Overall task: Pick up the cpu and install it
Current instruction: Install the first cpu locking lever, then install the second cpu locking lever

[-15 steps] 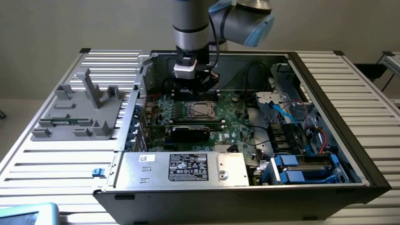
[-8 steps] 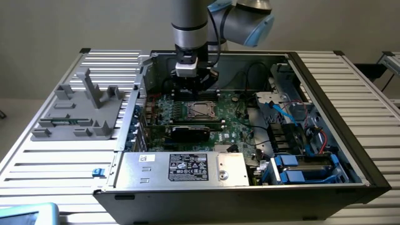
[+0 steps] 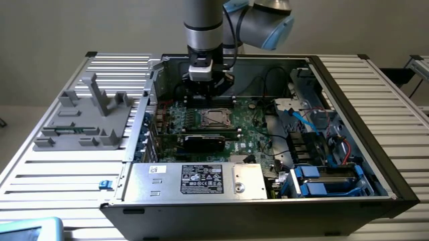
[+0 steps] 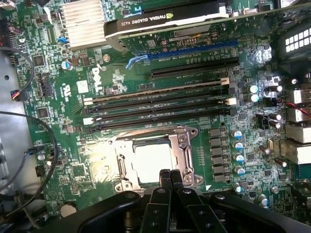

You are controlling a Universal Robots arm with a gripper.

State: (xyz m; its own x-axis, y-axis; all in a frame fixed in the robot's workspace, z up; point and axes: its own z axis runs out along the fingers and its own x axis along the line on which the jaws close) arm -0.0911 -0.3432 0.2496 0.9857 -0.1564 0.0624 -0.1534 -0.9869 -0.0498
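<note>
The cpu [image 4: 152,162] is a pale silver square lying flat inside the dark socket's metal frame [image 4: 183,155] on the green motherboard. In the exterior view the cpu [image 3: 214,117] sits mid-board inside the open computer case. My gripper [image 4: 170,175] hangs just above the socket's edge, its two black fingers pressed together with nothing between them. From outside, the gripper [image 3: 201,102] hangs straight down from the arm at the far side of the socket.
A black graphics card [image 4: 165,18] and a finned heatsink [image 4: 82,22] lie beyond several memory slots [image 4: 155,104]. The power supply box [image 3: 194,179] fills the case front, with blue drive bays [image 3: 322,181] at the exterior view's right. A grey fixture [image 3: 87,118] stands on the slatted table.
</note>
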